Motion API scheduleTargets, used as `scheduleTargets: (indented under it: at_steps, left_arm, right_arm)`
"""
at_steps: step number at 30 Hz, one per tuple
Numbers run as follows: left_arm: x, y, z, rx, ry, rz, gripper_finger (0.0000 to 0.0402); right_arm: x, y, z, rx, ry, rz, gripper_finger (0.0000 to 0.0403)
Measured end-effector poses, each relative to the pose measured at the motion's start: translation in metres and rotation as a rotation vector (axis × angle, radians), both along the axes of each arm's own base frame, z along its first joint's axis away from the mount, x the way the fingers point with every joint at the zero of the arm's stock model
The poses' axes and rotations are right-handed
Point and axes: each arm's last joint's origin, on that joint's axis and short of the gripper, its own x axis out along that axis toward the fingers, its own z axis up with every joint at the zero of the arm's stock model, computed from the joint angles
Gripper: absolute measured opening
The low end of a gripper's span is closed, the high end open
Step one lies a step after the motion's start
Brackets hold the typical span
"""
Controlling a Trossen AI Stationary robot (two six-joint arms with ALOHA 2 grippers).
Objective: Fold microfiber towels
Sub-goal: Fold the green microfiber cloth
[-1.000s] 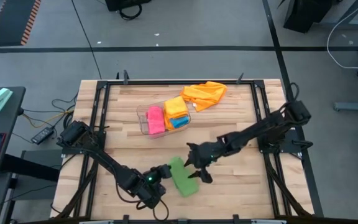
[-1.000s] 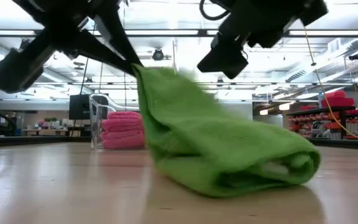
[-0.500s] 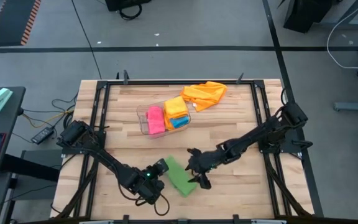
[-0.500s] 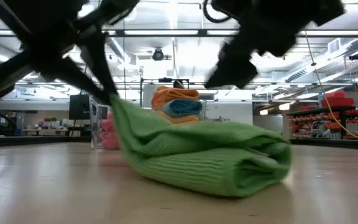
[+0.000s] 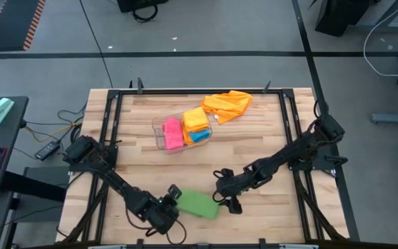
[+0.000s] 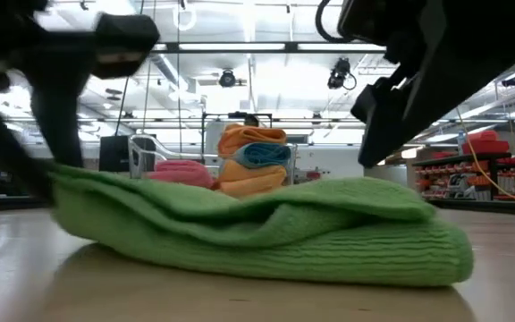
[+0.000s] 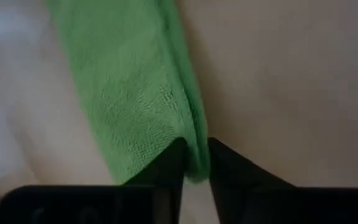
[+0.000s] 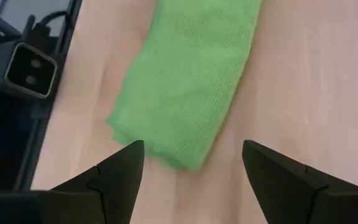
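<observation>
- Left gripper (image 7: 194, 163) pinches the near-left edge of the folded green towel (image 5: 199, 205), fingers narrow.
- Right gripper (image 8: 191, 163) hovers spread wide, empty, just right of that towel.
- Green towel lies flat near the table's (image 5: 268, 124) front edge.

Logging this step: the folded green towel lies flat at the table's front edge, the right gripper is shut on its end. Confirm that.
Not quite. The right gripper stands open just off the green towel, gripping nothing, as the right wrist view shows. The towel does lie folded flat near the front edge of the table.
</observation>
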Motion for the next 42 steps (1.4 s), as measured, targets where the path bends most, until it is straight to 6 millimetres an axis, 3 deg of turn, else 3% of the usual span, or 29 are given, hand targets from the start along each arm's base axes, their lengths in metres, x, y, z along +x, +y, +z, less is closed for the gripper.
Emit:
scheduleTargets:
  at_steps: [7, 11, 19, 27, 32, 35, 42]
  left_arm:
    - [-0.001, -0.018, 0.021, -0.065, -0.011, -0.011, 0.0177]
    - [0.008, -0.021, 0.037, -0.108, -0.045, 0.003, 0.0209]
    - [0.030, 0.015, 0.026, -0.128, -0.031, 0.192, 0.0188]
    - [0.032, 0.022, 0.025, -0.129, -0.014, 0.238, 0.0155]
    - [0.031, 0.027, 0.024, -0.097, 0.009, 0.251, 0.0135]
    - [0.030, 0.027, 0.024, -0.091, 0.012, 0.251, 0.0126]
    - [0.032, 0.024, 0.025, -0.112, -0.013, 0.240, 0.0113]
  right_arm:
    - [-0.005, 0.014, 0.002, 0.001, -0.024, 0.020, 0.0280]
    - [-0.008, 0.029, 0.005, -0.019, -0.117, 0.036, 0.0280]
    - [-0.011, 0.074, -0.018, -0.250, -0.383, 0.099, 0.0280]
    - [-0.013, 0.106, -0.045, -0.540, -0.434, 0.124, 0.0280]
    - [-0.007, 0.105, -0.064, -0.606, -0.395, 0.133, 0.0280]
    - [-0.008, 0.094, -0.069, -0.675, -0.310, 0.116, 0.0280]
    - [-0.023, 0.054, -0.051, -0.892, -0.054, 0.062, 0.0280]
